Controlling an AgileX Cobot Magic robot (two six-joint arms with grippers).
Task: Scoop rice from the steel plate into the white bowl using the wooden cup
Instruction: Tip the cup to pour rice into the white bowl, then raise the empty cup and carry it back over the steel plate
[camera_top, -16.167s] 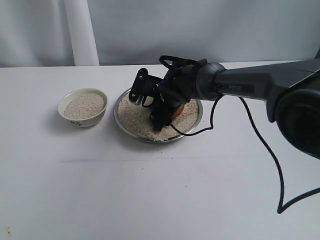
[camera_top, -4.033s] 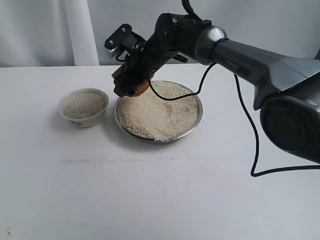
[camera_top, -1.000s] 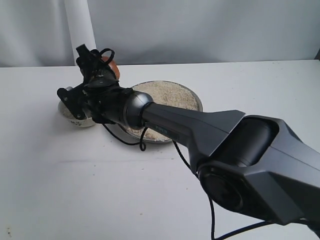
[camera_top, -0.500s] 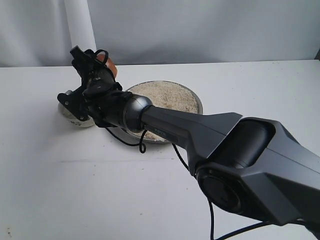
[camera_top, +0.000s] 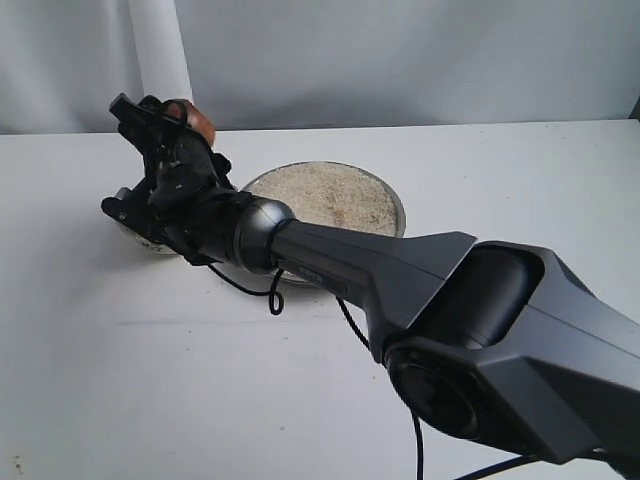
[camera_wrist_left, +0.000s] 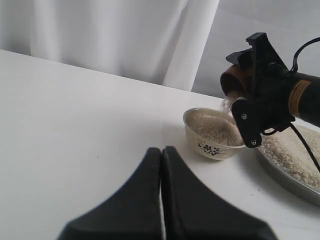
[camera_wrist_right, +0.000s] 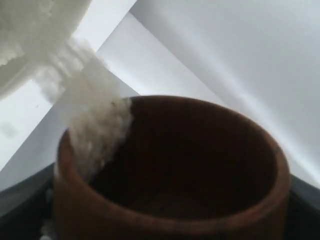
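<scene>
**A:** What is the right pincer (camera_wrist_left: 248, 85) holding?

**B:** It's clamped on the wooden cup (camera_wrist_left: 232, 81), which is tipped well over.

**A:** And the rice (camera_wrist_left: 226, 105)?

**B:** A thin stream spills off the cup's lip, just below the pincer. It drops into the white bowl (camera_wrist_left: 212, 146), which is only partly filled.

**A:** And the steel plate (camera_top: 398, 215)?

**B:** It's on the surface (camera_wrist_left: 75, 125) just beside the bowl, behind the pincer and under its arm, with a wide bed of grains in it.

**A:** What about the left pincer (camera_wrist_left: 161, 150)?

**B:** Its jaws are pressed together with nothing between them. It's well apart from the bowl, pointing toward it.
</scene>
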